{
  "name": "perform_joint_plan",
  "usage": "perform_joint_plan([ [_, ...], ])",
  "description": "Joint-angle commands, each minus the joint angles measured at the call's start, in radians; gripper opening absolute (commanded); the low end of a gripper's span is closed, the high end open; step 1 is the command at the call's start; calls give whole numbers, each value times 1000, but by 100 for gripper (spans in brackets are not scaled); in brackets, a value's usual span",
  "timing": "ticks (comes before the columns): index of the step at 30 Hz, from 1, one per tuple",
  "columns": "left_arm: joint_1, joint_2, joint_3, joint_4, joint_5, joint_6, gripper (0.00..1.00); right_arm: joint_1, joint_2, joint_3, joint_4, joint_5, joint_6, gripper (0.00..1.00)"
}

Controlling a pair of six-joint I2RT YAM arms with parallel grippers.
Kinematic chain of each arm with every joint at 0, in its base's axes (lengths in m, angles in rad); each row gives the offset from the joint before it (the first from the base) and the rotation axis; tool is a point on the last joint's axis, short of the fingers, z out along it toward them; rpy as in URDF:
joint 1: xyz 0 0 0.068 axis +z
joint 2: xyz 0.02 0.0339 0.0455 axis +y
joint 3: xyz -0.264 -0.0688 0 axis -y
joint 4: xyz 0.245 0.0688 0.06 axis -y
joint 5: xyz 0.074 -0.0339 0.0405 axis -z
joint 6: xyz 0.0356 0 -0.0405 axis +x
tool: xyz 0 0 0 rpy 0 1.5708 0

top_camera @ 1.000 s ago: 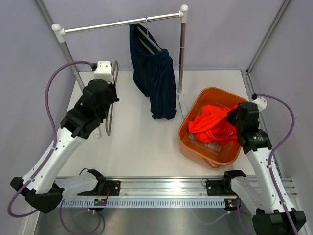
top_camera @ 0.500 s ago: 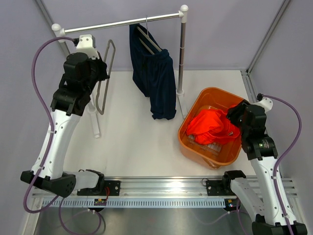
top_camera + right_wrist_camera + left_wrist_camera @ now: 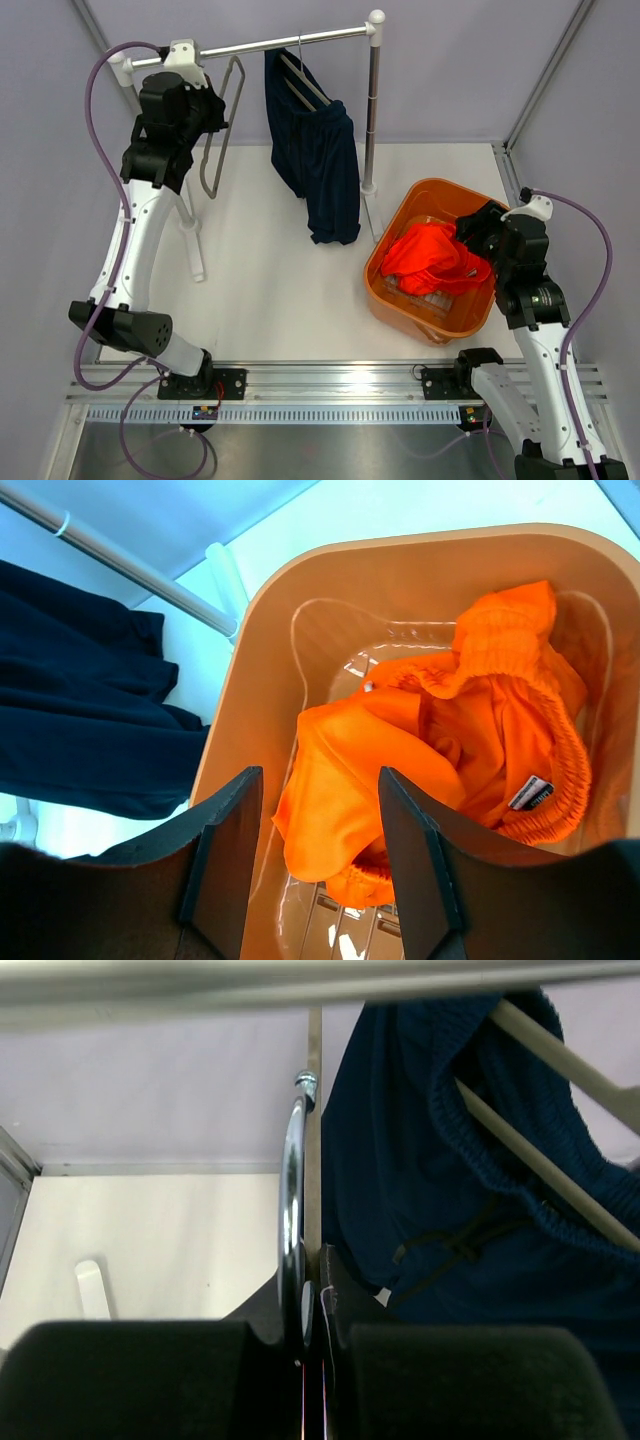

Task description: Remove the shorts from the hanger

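1. Hanger point(image 3: 291, 1210), bare wire, is pinched in the left end effector point(image 3: 312, 1335) at upper left beside the rail point(image 3: 250, 47), probably for rehanging.
2. The right end effector point(image 3: 320, 850) is spread over the orange shorts point(image 3: 450, 730), which lie in the basket point(image 3: 260, 660) at lower right.
3. The navy shorts point(image 3: 320, 160) hang at upper centre.

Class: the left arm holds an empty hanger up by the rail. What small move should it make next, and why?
Probably lift the empty hanger a little and ease its hook over the rail. The left gripper is shut on it close under the rail, the orange shorts lie in the basket, and the right gripper is open above them.
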Motion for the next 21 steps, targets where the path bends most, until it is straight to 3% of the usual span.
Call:
perform_joint_plan([
  [1,12,2,67,117,47,26,0,-5,2,49,50,-44,-34,58],
  [21,57,181,270,116,-10,23,0,-5,48,61,108,-119,-40,58],
])
